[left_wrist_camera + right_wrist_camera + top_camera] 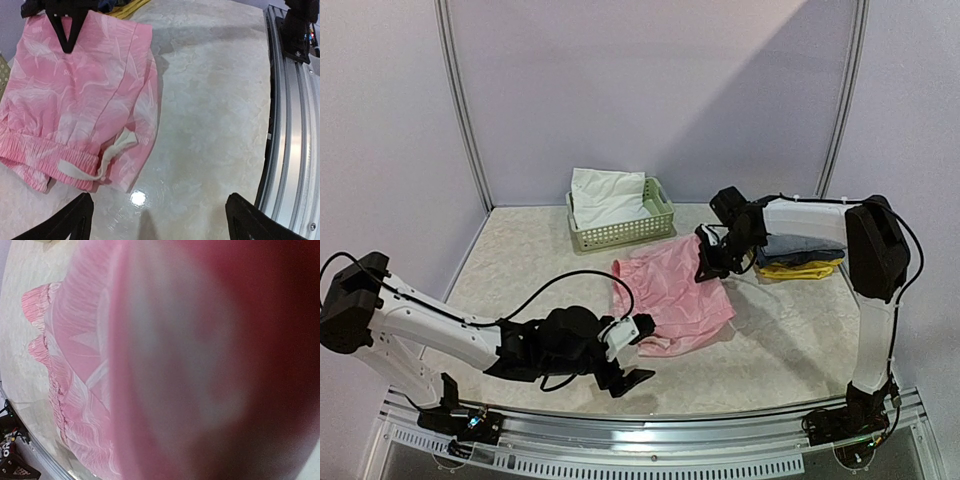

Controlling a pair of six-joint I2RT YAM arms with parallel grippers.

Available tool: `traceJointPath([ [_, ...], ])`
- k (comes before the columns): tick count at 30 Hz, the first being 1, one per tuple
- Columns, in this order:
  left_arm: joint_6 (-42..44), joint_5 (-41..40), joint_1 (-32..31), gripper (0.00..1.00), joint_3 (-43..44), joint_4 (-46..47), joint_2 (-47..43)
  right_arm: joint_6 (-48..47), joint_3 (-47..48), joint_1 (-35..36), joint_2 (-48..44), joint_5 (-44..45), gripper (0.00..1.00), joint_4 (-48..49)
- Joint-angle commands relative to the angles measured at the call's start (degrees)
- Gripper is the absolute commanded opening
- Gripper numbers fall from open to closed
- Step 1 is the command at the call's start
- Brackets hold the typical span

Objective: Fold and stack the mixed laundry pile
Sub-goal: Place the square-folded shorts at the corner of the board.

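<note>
On the bench [790, 340], pink shorts [670, 290] lie partly lifted: thin crinkled cloth, gathered waistband [45, 155], white drawstring [107, 157]. The right gripper [708, 262] pinches their far hem [115, 22]; the left gripper [628, 362] hangs wide open beside the waistband. A fold seems under way, likely needing the hem carried over evenly. A white garment [605, 195] fills the lattice basket [620, 236].

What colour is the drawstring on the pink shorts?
White; the left wrist view shows the drawstring best.

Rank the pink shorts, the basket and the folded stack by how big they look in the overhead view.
Largest: pink shorts.
Next: basket.
Smallest: folded stack, though the right arm hides part of it.
</note>
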Motion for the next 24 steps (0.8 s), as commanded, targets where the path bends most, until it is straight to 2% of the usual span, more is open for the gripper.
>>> traceJointPath([
  [1,-1.4,-0.9,0.6,0.94,-2.4,2.3,-2.9,-3.7,6.2,-0.3,-3.0,9.1,0.0,-9.0],
  [16,-2.5,-0.9,0.6,0.93,-8.3,7.7,-4.3,-11.4,26.9,-4.8,1.2,19.0,0.0,-26.4],
  [24,-3.2,0.0,0.6,0.91,-8.2,9.0,-1.0,-14.5,39.2,-9.6,6.3,18.7,0.0,-31.4],
])
